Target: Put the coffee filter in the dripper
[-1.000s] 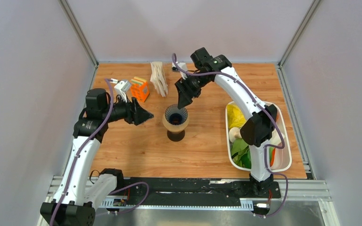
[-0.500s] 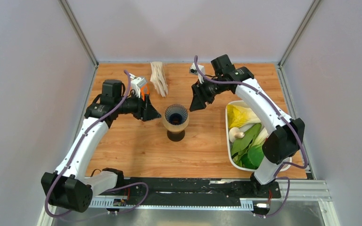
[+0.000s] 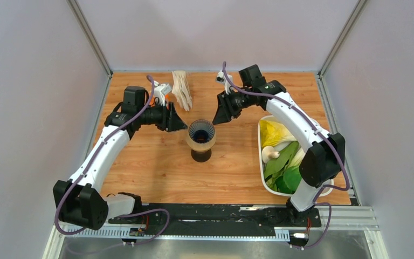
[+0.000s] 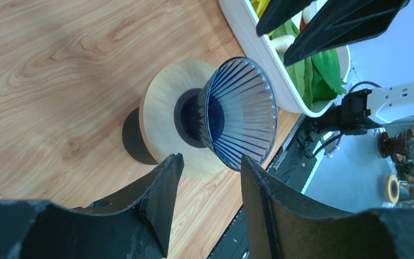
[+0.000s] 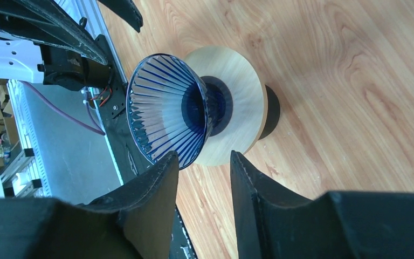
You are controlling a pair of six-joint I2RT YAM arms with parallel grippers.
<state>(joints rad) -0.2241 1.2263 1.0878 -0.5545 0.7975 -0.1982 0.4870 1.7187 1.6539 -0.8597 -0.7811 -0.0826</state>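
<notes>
Grippers are flanking the dripper (image 3: pixel 201 131), which is sitting upright on a wood-collared stand (image 3: pixel 201 147) mid-table. The left gripper (image 4: pixel 211 161) is hovering near its left side, jaws parted and holding nothing. The right gripper (image 5: pixel 204 156) is hanging off its far-right side, jaws likewise apart and empty. The coffee filters (image 3: pixel 182 89) are lying bundled near the back edge, just behind the dripper. A white tray (image 3: pixel 329 162) of vegetables is resting at the right.
</notes>
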